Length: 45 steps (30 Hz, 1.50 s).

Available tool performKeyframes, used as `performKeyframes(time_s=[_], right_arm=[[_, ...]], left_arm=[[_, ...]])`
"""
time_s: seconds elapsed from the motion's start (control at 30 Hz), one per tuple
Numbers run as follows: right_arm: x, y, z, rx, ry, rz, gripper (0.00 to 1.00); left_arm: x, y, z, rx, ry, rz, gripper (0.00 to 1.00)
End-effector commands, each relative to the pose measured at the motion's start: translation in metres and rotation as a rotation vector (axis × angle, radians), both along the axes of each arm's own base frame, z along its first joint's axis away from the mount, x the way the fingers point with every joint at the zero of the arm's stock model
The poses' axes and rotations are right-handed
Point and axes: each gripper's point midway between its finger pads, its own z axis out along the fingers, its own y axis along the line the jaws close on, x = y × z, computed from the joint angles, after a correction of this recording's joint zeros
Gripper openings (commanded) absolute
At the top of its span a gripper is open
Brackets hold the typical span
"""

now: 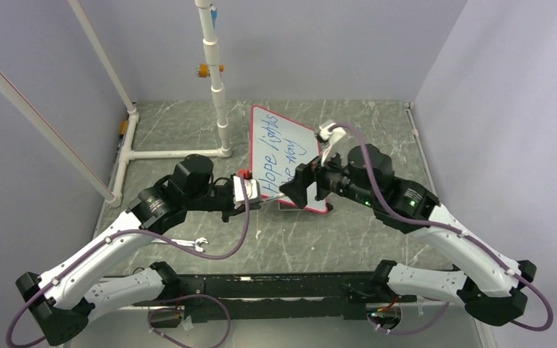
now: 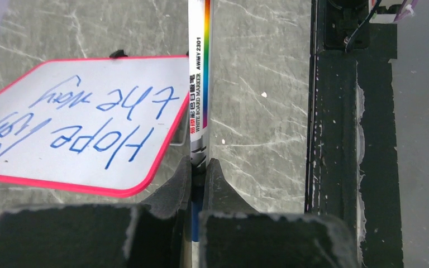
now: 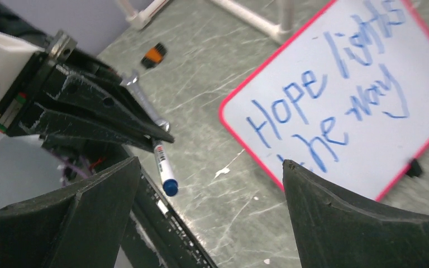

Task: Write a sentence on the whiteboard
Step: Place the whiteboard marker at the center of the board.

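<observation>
Where the table (image 1: 297, 239) runs closest to the arm bases, a wrench (image 1: 188, 243) is seen lying flat beside the left arm. Further in, the left gripper (image 1: 250, 190) is clamped narrowly on a marker (image 2: 199, 84), gripped partway along its barrel. The marker's blue end is shown by the right wrist view over bare table, just beside the near left corner of the board (image 1: 310, 141) and off its surface; whether it touches the table cannot be told. Opposite it, the right gripper (image 1: 294, 192) is held over the board's near edge, fingers spread wide, nothing between them. The board is propped up mid-table, turned at an angle, red border all round, a small black foot seen on one edge. The sentence (image 1: 279, 156) is written in blue on two lines, "Hope lights" and "the way", the second line partly hidden by the right gripper in the top view. Left of the board, a white pipe frame (image 1: 217, 94) is stood upright.
</observation>
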Motion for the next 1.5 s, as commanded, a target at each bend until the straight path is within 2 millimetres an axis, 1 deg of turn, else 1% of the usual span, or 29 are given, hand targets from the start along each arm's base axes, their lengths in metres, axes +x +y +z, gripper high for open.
performKeyframes(time_s=[0.0,0.07,0.17,0.3,0.47,0.57,0.77,0.97,1.03,1.13,1.27,1.33,1.47], right_arm=[[0.021,-0.040,0.035,0.056,-0.084,-0.235,1.00],[0.027,-0.055,0.038,0.054,-0.097,-0.316,1.00],[0.033,-0.075,0.037,0.037,-0.113,-0.414,1.00],[0.035,-0.085,0.036,0.034,-0.115,-0.463,1.00],[0.033,-0.088,0.031,0.037,-0.103,-0.470,1.00],[0.032,-0.089,0.027,0.032,-0.093,-0.471,1.00],[0.030,-0.087,0.014,0.023,-0.073,-0.465,1.00],[0.031,-0.086,0.004,0.012,-0.067,-0.464,1.00],[0.031,-0.086,0.003,0.009,-0.067,-0.465,1.00],[0.031,-0.087,0.001,0.002,-0.071,-0.468,1.00],[0.031,-0.089,0.000,-0.001,-0.075,-0.470,1.00],[0.032,-0.089,-0.001,-0.001,-0.077,-0.472,1.00],[0.032,-0.088,-0.004,-0.009,-0.074,-0.467,1.00]], left_arm=[[-0.002,-0.002,0.007,0.012,0.036,0.012,0.00],[-0.003,-0.003,-0.002,0.047,0.052,0.033,0.00],[-0.004,-0.004,-0.023,0.129,0.068,0.090,0.00],[-0.016,-0.013,-0.048,0.198,0.108,0.117,0.00],[-0.029,-0.026,-0.071,0.206,0.140,0.127,0.00],[-0.032,-0.031,-0.087,0.214,0.157,0.141,0.00],[-0.031,-0.036,-0.126,0.265,0.184,0.166,0.00],[-0.029,-0.039,-0.170,0.377,0.224,0.170,0.00],[-0.029,-0.042,-0.182,0.407,0.236,0.171,0.00],[-0.030,-0.046,-0.195,0.430,0.249,0.164,0.00],[-0.030,-0.048,-0.213,0.474,0.257,0.159,0.02],[-0.031,-0.048,-0.225,0.507,0.263,0.154,0.04],[-0.035,-0.048,-0.243,0.559,0.262,0.146,0.10]])
